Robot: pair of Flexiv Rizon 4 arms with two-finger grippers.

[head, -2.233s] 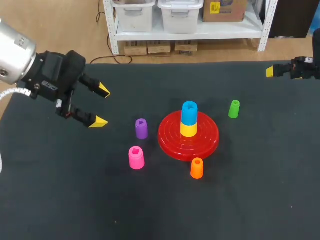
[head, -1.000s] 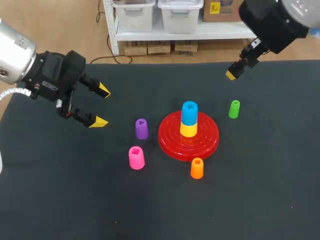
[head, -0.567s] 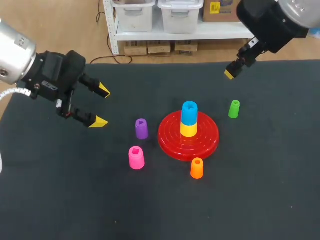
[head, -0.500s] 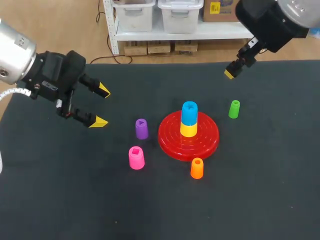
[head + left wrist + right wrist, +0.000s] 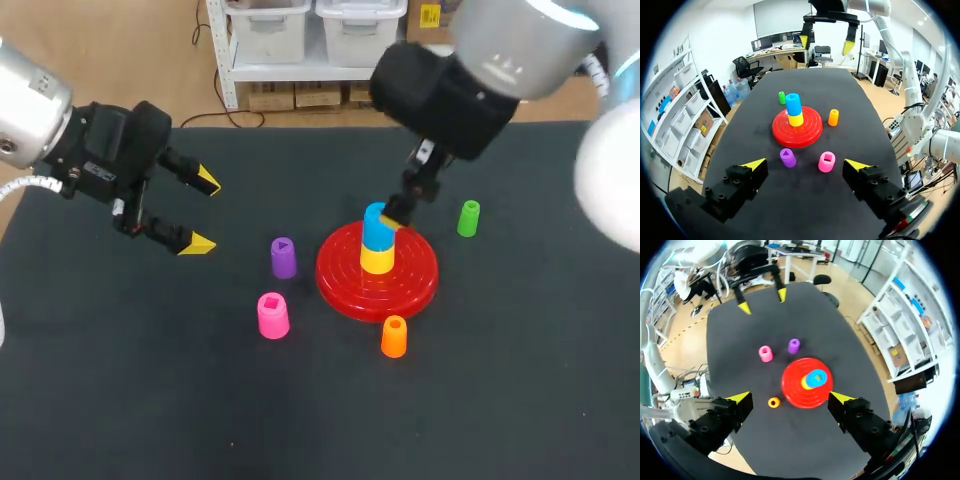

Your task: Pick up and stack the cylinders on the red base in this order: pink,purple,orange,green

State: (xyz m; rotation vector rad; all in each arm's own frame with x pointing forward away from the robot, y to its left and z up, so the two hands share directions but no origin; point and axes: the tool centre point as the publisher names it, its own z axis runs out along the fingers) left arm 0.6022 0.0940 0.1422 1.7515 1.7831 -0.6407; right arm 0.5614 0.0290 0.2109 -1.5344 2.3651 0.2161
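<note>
Six cylinders counted: pink [image 5: 272,315], purple [image 5: 283,257], orange [image 5: 394,336], green [image 5: 468,218] loose on tabletop [image 5: 500,400]; yellow [image 5: 377,261], blue [image 5: 378,225] stacked on one red base [image 5: 345,285]. Left gripper [image 5: 203,212], right gripper [image 5: 790,396] both held spread.

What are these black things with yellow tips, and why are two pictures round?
Those are two robot arms, each ending in a gripper: two fingers with yellow tips. One picture looks down from above; the round ones come from cameras on the wrists. The left gripper and the right gripper are open, holding nothing. On the black table is a red base with a blue cylinder on a yellow cylinder. The pink cylinder, purple cylinder, orange cylinder and green cylinder stand around it.
</note>
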